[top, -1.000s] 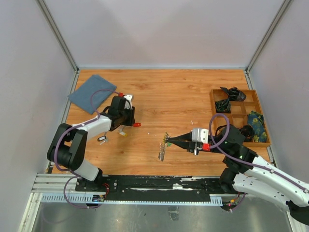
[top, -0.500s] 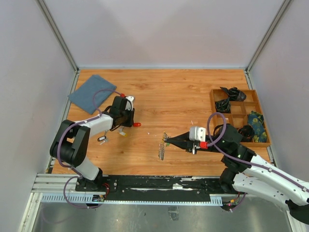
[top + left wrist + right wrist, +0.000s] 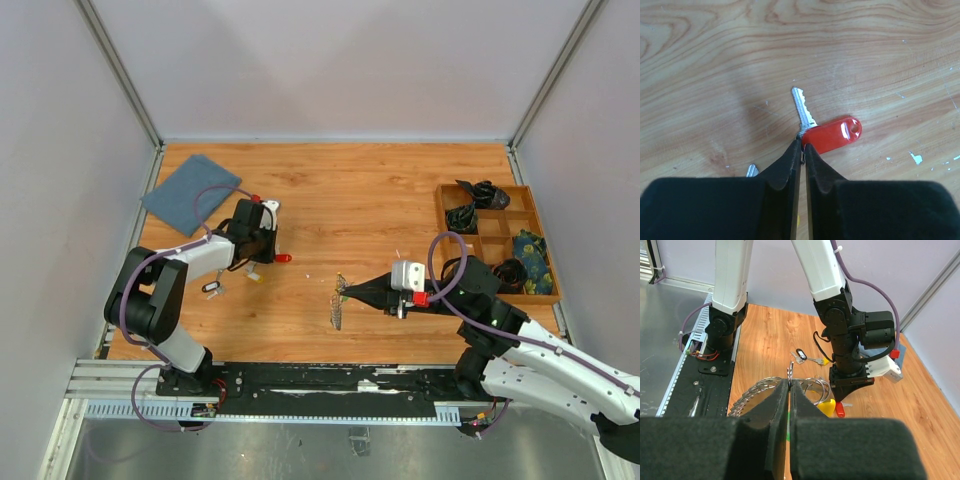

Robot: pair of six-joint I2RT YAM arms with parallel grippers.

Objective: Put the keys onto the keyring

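Orange-brown wood is filling the overhead view: the table (image 3: 380,190) is carrying a blue cloth (image 3: 192,192) at its far left corner and a compartmented tray (image 3: 497,235) along its right edge. The left gripper (image 3: 268,250) is pointing down at the red key (image 3: 284,258) on the left half of the table, with two more loose keys (image 3: 212,288) lying just nearer the arm bases. The right gripper (image 3: 352,290) is reaching toward the middle, where the keyring (image 3: 338,305) is hanging from its tips well above the wood.

Through the left wrist camera, the jaws are standing nearly together, pinching the red key at the neck where the silver blade meets the plastic head. The key itself is lying flat on the wood.

Through the right wrist camera, the jaws are pressing together on the thin wire of the keyring, its row of silver loops curving out to the left and a yellow tag (image 3: 826,407) showing just right of the tips.
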